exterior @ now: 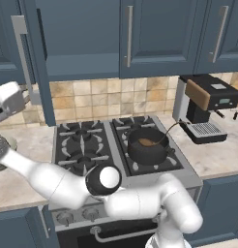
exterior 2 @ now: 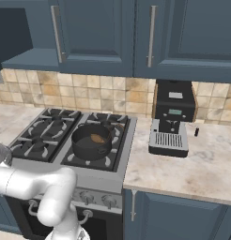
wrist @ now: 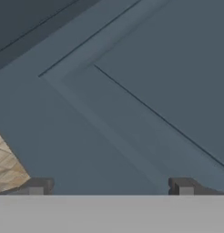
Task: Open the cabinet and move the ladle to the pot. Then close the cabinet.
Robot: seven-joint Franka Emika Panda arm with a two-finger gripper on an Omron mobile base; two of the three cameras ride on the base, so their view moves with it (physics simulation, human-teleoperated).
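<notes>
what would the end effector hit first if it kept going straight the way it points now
Most likely the panelled face of the open cabinet door: the open end effector faces it squarely, nothing between, though depth is unclear.

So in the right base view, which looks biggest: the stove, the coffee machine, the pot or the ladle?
Largest to smallest as seen there:
1. stove
2. coffee machine
3. pot
4. ladle, just its brown bowl inside the pot
</notes>
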